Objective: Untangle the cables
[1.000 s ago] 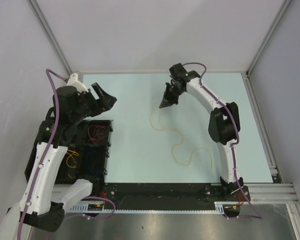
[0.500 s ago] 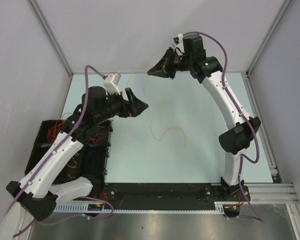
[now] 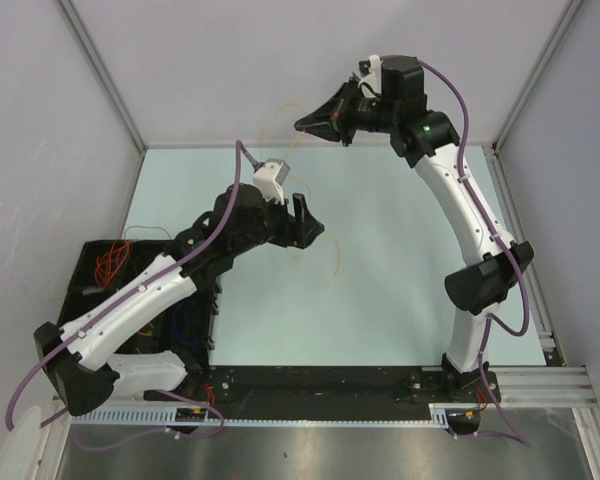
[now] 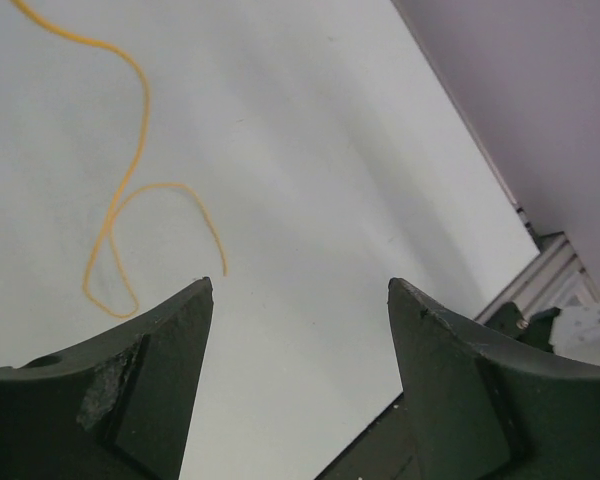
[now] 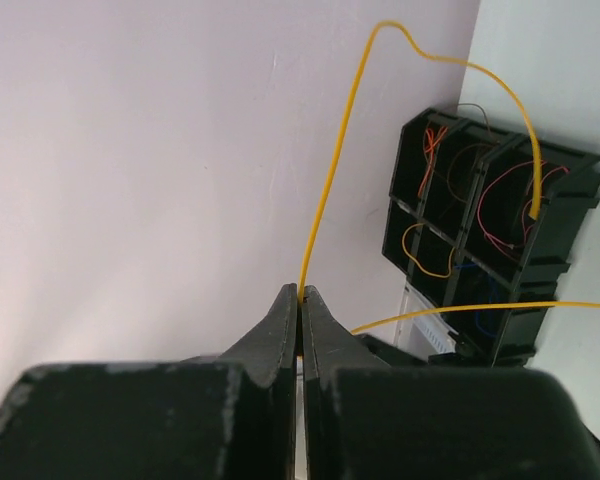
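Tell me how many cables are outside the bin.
1: the yellow cable, pinched in the right gripper, hanging down toward the table near the left gripper. Others may be hidden.

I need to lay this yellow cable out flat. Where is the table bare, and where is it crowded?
Bare: the table between the left hand and the right arm, and the far left corner behind the bin. Crowded: the bin, full of cables, and the patch by the left hand, where the yellow cable hangs from the right hand.
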`<state>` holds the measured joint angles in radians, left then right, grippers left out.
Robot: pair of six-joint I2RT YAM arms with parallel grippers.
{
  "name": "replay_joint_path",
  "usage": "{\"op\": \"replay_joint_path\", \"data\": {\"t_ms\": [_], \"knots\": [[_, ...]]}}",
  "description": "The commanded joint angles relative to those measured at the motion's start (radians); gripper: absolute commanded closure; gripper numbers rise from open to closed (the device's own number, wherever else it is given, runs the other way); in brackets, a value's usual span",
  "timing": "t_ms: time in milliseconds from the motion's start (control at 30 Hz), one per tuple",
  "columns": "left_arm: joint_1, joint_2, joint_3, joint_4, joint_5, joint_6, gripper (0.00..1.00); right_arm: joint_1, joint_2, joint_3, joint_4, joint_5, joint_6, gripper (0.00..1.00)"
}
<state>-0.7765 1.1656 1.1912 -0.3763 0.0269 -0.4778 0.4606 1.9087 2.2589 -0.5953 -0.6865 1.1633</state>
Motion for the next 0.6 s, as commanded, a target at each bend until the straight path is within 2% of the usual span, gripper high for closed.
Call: {"op": "replay_joint_path", "data": {"t_ms": [0,100,300,467,533,567], "knots": [[-0.038,0.026,0.050,-0.032,-0.212,0.034,0.25,-0.007,-0.103,-0.010,0.051,-0.033,0.041,1.00],[-0.058,0.031,0.048,-0.053,-0.277,0.045,0.24,-0.008,-0.135,-0.044,0.060,-0.047,0.050,1.00],[-0.115,0.069,0.038,0.016,-0.315,0.079,0.25,-0.014,-0.195,-0.090,0.063,-0.057,0.062,1.00],[-0.161,0.141,0.094,0.027,-0.380,0.120,0.25,-0.017,-0.249,-0.140,0.072,-0.070,0.070,1.00],[-0.164,0.176,0.110,0.028,-0.383,0.125,0.34,-0.019,-0.260,-0.153,0.080,-0.076,0.076,1.00],[-0.164,0.189,0.129,0.016,-0.386,0.125,0.44,-0.022,-0.267,-0.159,0.080,-0.076,0.075,1.00]]}}
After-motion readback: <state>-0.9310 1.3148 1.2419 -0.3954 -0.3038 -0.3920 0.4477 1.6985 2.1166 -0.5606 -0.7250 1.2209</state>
